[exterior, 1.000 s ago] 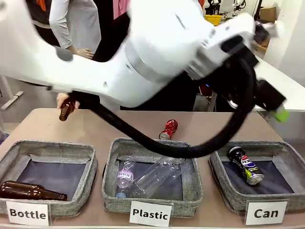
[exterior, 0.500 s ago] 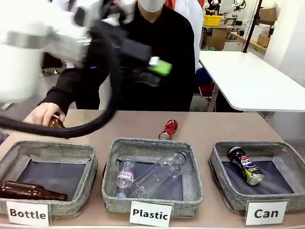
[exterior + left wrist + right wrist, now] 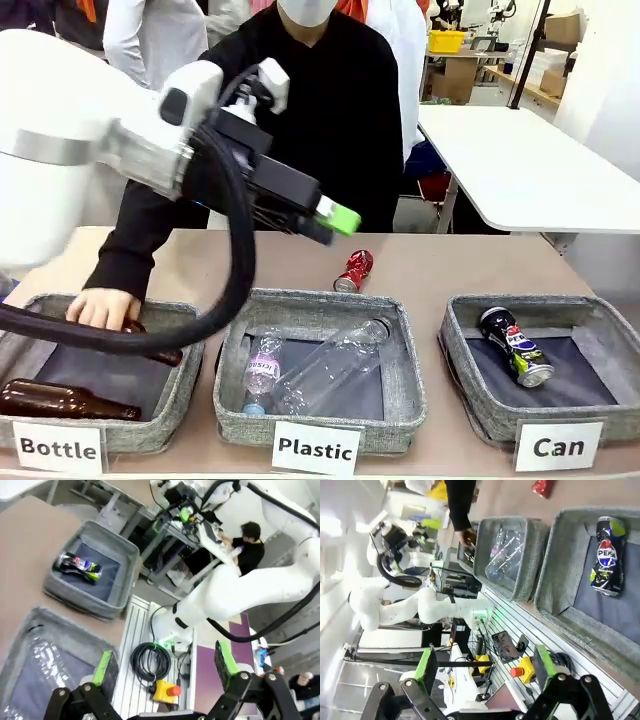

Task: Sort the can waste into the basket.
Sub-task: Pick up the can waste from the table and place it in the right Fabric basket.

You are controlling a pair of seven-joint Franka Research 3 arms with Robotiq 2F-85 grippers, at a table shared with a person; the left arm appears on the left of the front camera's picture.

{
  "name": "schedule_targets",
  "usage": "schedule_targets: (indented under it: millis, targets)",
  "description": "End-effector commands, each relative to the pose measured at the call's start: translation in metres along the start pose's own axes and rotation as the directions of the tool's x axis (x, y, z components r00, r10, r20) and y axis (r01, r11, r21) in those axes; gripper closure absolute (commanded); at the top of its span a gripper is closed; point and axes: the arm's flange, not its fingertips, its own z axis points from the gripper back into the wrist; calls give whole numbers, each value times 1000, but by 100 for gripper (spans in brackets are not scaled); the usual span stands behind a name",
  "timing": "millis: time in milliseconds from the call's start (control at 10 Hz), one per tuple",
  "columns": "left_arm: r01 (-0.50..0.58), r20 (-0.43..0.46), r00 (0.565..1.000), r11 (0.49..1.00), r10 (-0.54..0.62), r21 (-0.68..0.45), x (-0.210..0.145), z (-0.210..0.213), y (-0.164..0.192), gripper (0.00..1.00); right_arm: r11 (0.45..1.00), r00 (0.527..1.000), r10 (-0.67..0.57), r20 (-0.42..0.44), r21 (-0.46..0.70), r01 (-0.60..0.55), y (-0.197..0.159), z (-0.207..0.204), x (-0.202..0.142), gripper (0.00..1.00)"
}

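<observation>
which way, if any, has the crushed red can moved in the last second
No. The crushed red can lies at the same spot, just behind the Plastic basket's far rim.

Front camera faces person (image 3: 320, 110); all three views share basket (image 3: 470, 400).

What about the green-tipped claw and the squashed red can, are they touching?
Apart. The front view shows the open left gripper in the air, a clear gap between its green tip and the red can on the table.

Bkgd: white table (image 3: 520, 180) at rt; yellow bin (image 3: 447, 41) farther back.
</observation>
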Motion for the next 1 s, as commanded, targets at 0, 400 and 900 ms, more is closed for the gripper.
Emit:
schedule_targets:
  millis: [0, 400, 900]
  targets:
    - [38, -88, 996, 999, -36, 25, 16, -29, 9, 0, 1000, 1000, -16, 16, 23, 16, -4, 13, -5, 0]
    - [17, -106, 994, 999, -13, 40, 20, -40, 19, 0, 999, 999, -27, 44, 37, 25, -10, 25, -10, 0]
    - [-54, 4, 999, 996, 54, 67, -12, 57, 33, 0, 992, 999, -50, -10, 117, 51, 4, -4, 6, 0]
